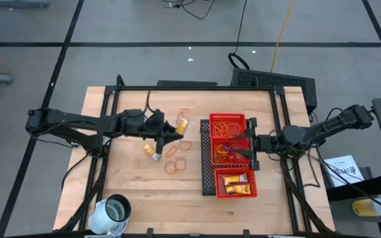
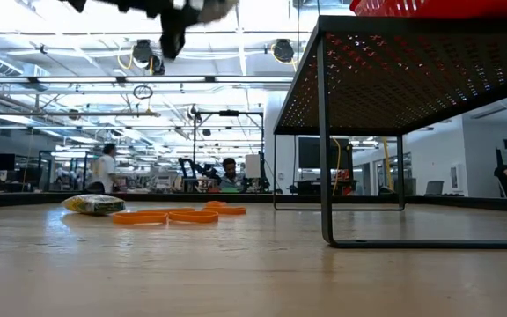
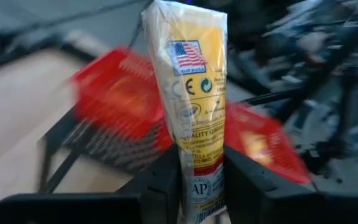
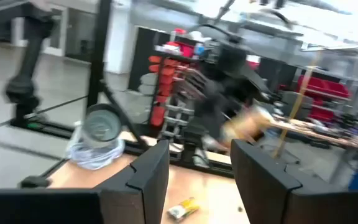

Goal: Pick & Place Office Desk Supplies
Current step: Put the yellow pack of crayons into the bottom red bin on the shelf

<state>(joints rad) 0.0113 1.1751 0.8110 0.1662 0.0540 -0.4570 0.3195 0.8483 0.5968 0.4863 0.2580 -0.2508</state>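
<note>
My left gripper (image 1: pixel 170 132) is shut on a yellow-orange packet (image 3: pixel 194 93), lifted above the table just left of the red mesh tray (image 1: pixel 210 155); the packet also shows in the high view (image 1: pixel 181 124). A second packet (image 1: pixel 152 151) and several orange rubber bands (image 1: pixel 177 157) lie flat on the wood. The tray holds rubber bands (image 1: pixel 227 123) in its far compartment, mixed small pieces (image 1: pixel 225 151) in the middle one and packets (image 1: pixel 235 183) in the near one. My right gripper (image 1: pixel 249 147) is open and empty over the tray's right side. My left gripper pinches the packet's one end (image 3: pixel 197 180) between its two fingers (image 3: pixel 163 183). The rest of the packet sticks out beyond the fingertips toward the tray. The packet is clear of the table.
The tray stands on a dark raised frame (image 2: pixel 324 132). A white cup (image 1: pixel 114 210) stands near the table's near left corner. In the low view the loose packet (image 2: pixel 95 204) and rubber bands (image 2: pixel 179 214) lie on the wood left of the frame.
</note>
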